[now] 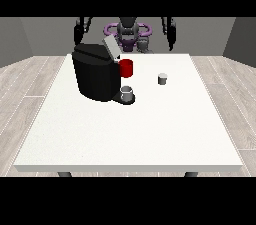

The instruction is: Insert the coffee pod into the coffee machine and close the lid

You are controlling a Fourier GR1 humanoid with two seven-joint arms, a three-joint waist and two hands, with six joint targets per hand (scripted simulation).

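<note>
Nearest you, the white desk (130,139) runs bare across its front half. Past that, at about ten o'clock from the desk's middle, stands the black coffee machine (96,74), with a small grey cup (127,93) on its drip base at the machine's four o'clock and a red part (126,68) at its two o'clock side. Its grey lid (111,49) is tilted up, so the slot looks open to receive. The coffee pod (162,78) sits by itself at roughly two o'clock from the desk's middle, well apart from the machine: a small, pale grey, squat cylinder, upright, with a lighter top. You should expect it to be light and stiff, with smooth sides that may slip, so take it round the wall from above or from the side, and do not crush the top face. Farthest back, the robot keeps both arms raised behind the desk; the hand at the view's left (78,34) and the hand at the view's right (171,33) hang apart from everything and hold nothing, but you cannot tell how their fingers lie.
</note>
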